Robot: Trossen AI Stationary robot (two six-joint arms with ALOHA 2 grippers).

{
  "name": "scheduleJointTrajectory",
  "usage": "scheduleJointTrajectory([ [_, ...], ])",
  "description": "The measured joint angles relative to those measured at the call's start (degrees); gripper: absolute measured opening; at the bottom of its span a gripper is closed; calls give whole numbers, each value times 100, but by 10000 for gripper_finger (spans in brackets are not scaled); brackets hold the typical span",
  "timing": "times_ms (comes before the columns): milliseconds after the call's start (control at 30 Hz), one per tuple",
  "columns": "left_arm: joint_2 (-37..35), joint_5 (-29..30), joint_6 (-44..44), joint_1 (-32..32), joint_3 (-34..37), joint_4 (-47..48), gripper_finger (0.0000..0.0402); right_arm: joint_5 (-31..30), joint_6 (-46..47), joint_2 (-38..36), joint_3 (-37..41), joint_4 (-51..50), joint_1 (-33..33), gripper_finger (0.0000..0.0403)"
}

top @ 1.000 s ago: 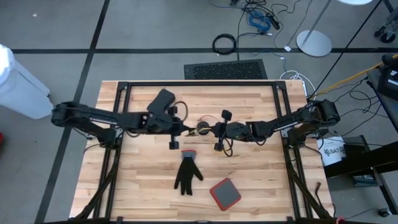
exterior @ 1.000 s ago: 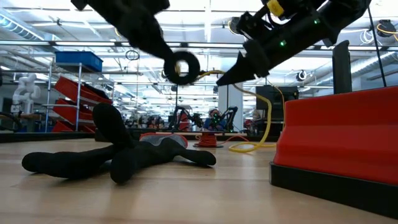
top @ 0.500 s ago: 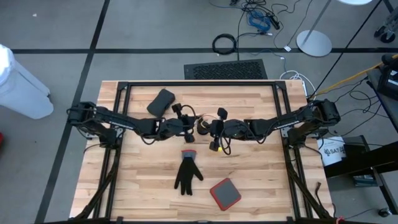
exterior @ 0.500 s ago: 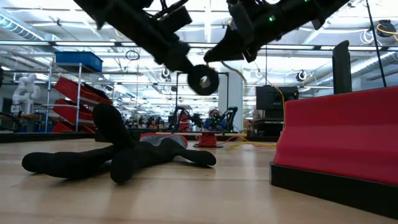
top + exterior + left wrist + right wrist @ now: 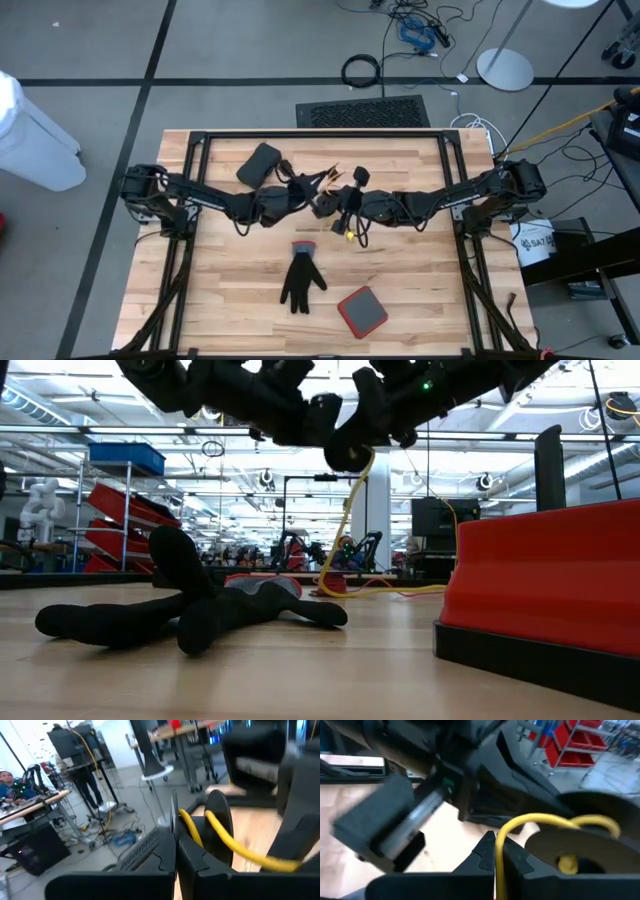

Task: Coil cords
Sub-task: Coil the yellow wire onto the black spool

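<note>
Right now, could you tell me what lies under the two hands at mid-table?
Bare wooden table; a yellow cord hangs from the black puck toward it. From above, the arms cover the spot directly beneath.

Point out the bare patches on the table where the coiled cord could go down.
Bare wood lies left of the black glove, toward the table corner, and right of the red pad. The middle is crowded: left gripper and right gripper meet over the yellow cord, beside the black block.
</note>
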State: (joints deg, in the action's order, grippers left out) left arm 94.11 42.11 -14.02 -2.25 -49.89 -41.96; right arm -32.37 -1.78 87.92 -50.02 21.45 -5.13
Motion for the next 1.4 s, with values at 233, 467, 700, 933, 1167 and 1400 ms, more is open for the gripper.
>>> scheduleJointTrajectory([
  [233,-11,-334,328,1,0,-495,0,-203,-232,0,0,74,-2,16],
  [467,-11,-794,774,10,0,-776,0,-209,-395,0,0,68,-4,23],
  [700,-138,-1076,939,52,0,-702,0,-231,-627,2,0,-59,-81,23],
  [933,-870,-1675,1159,181,228,-281,0,-185,-642,7,304,160,-136,23],
  [1167,-1581,-2824,1528,387,551,266,0,549,-862,9,895,1393,-136,23],
  [1400,-1727,-3870,1528,488,549,503,0,1471,-1069,7,1304,2494,-138,23],
])
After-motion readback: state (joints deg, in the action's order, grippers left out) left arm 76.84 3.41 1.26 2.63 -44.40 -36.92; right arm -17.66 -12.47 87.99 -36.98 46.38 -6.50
